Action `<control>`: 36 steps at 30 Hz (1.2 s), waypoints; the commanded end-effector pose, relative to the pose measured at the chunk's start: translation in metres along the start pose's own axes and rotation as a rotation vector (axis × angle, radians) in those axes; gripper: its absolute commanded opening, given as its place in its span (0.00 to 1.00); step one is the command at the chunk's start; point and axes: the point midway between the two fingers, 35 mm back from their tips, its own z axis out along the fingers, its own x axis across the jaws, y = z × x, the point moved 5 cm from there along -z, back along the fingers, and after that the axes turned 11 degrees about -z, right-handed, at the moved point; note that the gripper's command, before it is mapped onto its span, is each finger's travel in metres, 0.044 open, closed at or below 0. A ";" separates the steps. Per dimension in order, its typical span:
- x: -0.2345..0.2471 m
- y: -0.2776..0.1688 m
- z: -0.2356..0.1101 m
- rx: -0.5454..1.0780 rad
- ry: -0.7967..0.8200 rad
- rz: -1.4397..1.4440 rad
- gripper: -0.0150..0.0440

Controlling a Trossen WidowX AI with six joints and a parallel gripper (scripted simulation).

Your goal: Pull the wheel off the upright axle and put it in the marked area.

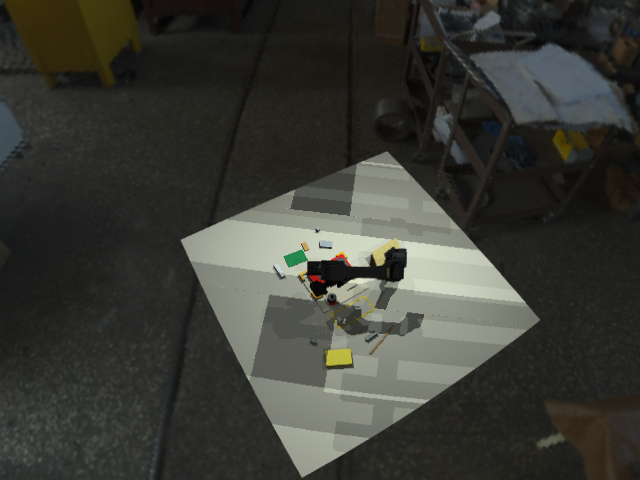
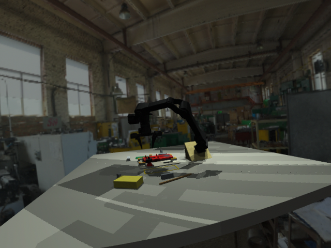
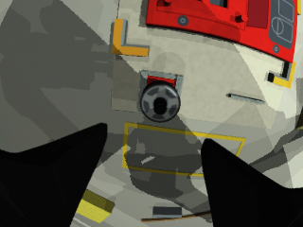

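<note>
A dark grey wheel (image 3: 158, 102) (image 1: 329, 298) (image 2: 149, 161) sits on its upright axle, which rises from a small red-topped base. The marked area (image 3: 185, 131) (image 1: 350, 304) (image 2: 170, 165) is a yellow-outlined rectangle on the table right beside the wheel. My gripper (image 3: 155, 138) (image 2: 147, 142) (image 1: 319, 289) is open and empty. It points down and hangs well above the wheel, touching nothing. In the wrist view the wheel shows between and just beyond my two black fingers.
A red board (image 3: 222, 0) (image 2: 158, 157) with orange corner brackets (image 3: 127, 44) lies behind the wheel. A yellow block (image 1: 338, 357) (image 2: 128, 182), a thin stick (image 1: 381, 341) (image 2: 175, 179), a green card (image 1: 295, 257) and small grey blocks lie around. The arm's tan wedge base (image 2: 197, 153) stands to the right.
</note>
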 end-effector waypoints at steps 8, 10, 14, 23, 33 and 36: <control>0.001 0.000 0.033 0.000 0.002 -0.005 0.76; 0.001 0.000 0.043 0.001 0.002 -0.005 0.76; -0.001 0.000 0.061 0.002 0.002 -0.005 0.76; -0.003 0.000 0.073 0.002 -0.004 -0.009 0.67; -0.003 0.000 0.073 0.002 -0.004 -0.009 0.49; -0.003 0.000 0.072 0.002 -0.004 -0.009 0.36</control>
